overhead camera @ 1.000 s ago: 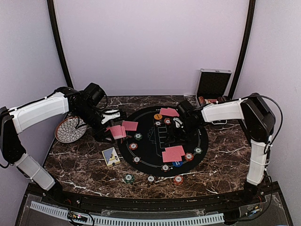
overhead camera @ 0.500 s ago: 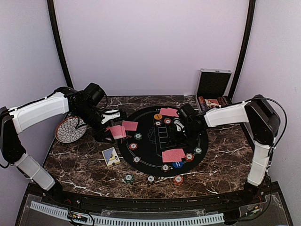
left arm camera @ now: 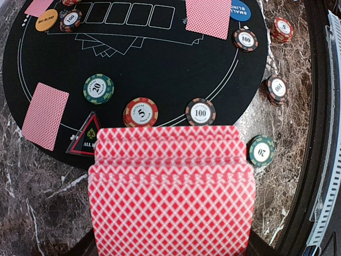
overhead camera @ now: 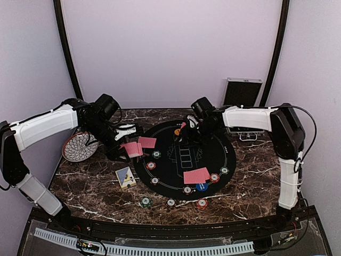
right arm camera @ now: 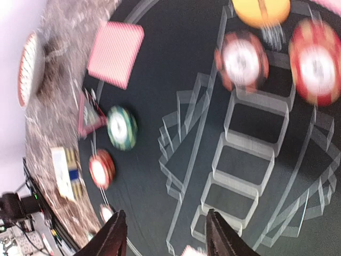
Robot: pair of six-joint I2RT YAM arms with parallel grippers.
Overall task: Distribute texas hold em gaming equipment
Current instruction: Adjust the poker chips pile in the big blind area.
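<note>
1. Left claw (overhead camera: 128, 151) is pinching the deck of cards (left arm camera: 170, 197) tight, red backs up, over the left edge of the black mat (overhead camera: 170, 172). The right claw (right arm camera: 165, 213) is hanging over the mat's far part, fingers spread, with nothing showing between them.
2. Dealt cards are lying on the mat at the left (overhead camera: 147, 142) and the near side (overhead camera: 196, 174), and chips (left arm camera: 200, 111) are sitting around its rim.
3. The step in hand is probably dealing the next card. To do it well, the left claw should be holding the deck level while the right claw is taking only the top card by its edge, passing clear of the chips.
4. The left wrist view is showing the chip numbers and the stepped top cards. The overhead view is adding the plate (overhead camera: 80, 146) and the case (overhead camera: 242, 93). The right wrist view is blurring.
</note>
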